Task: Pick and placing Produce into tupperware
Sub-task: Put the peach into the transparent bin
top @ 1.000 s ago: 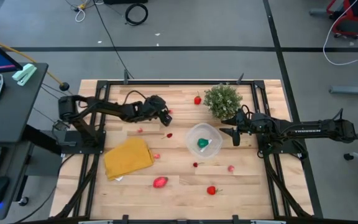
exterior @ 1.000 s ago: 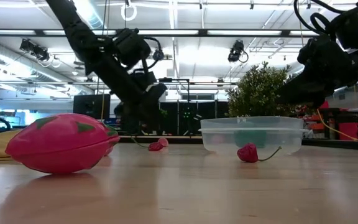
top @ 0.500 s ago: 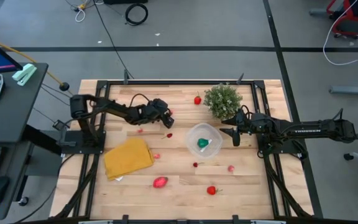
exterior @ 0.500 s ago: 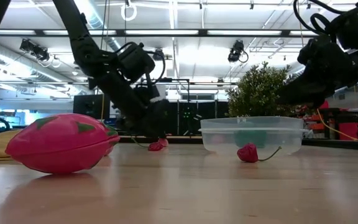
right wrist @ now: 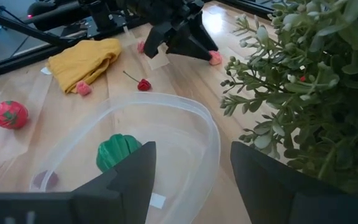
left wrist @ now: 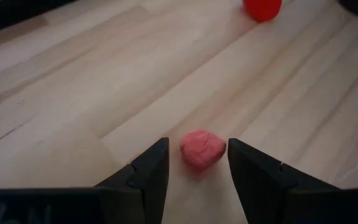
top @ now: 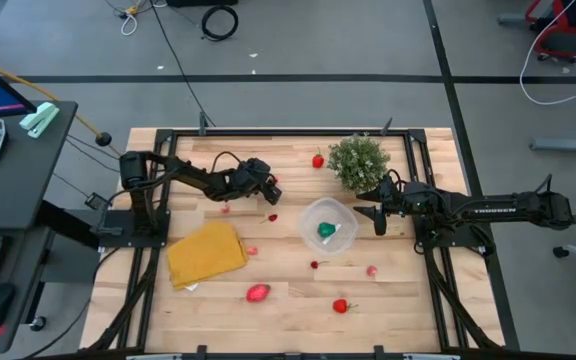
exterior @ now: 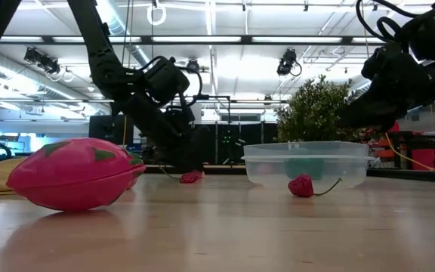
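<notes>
red piece (left wrist: 261, 9) cut by the left wrist view's edge; potted plant (right wrist: 316, 87) cropped in the right wrist view

The counter (top: 388, 290) is showing pale, smooth wood planks with a soft sheen. The tupperware (right wrist: 191, 124) is looking like clear, glossy plastic. The yellow cloth (top: 206, 252) is lying matt and soft. The pink produce piece (left wrist: 202, 149) is looking rough and matt.

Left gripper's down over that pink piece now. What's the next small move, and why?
Probably close the left gripper. Its fingers stand open on either side of the pink piece, which lies on the table between them, untouched. Once gripped, it can be lifted toward the tupperware, where only a green piece shows inside. The right gripper waits open at the tupperware's edge.
</notes>
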Motion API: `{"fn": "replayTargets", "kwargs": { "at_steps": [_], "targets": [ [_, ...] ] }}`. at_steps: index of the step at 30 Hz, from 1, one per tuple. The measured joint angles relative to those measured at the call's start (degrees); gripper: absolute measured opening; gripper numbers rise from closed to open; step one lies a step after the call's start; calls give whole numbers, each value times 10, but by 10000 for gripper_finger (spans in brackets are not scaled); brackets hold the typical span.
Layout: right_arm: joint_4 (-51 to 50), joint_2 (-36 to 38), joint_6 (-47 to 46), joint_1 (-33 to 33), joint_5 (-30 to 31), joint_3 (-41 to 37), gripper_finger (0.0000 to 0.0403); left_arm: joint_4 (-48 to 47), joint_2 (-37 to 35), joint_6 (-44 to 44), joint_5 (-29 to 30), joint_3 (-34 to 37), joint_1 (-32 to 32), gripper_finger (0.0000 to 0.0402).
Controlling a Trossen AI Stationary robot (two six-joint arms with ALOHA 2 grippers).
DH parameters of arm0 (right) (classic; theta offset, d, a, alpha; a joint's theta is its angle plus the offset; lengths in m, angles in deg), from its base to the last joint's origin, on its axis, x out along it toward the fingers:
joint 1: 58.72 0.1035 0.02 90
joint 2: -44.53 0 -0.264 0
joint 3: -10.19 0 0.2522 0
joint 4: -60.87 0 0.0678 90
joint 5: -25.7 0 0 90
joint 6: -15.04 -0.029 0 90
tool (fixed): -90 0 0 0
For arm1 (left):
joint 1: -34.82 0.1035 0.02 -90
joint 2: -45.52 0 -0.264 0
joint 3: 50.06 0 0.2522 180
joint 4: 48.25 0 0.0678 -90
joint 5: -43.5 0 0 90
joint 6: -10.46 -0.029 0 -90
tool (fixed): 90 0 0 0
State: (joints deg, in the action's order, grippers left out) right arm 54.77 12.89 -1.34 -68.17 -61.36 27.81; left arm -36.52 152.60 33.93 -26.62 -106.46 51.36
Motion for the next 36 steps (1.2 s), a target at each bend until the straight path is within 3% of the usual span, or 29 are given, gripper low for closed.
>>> {"fn": "replayTargets", "kwargs": {
  "at_steps": [4, 18, 27, 32, 36],
  "targets": [
    [-1, 0, 0, 0, 0, 0, 217, -2, 0, -1, 0, 0, 0, 149],
    [-4, 0, 0, 0, 0, 0, 217, 12, 0, -1, 0, 0, -7, 13],
    [-4, 0, 0, 0, 0, 0, 217, 188, -1, -31, -2, -18, -101, 12],
    [-8, 0, 1, 0, 0, 0, 217, 158, -1, -59, -16, -61, -167, 12],
    [-9, 0, 1, 0, 0, 0, 217, 81, -1, -136, -30, -102, -210, 13]
  ]
}}
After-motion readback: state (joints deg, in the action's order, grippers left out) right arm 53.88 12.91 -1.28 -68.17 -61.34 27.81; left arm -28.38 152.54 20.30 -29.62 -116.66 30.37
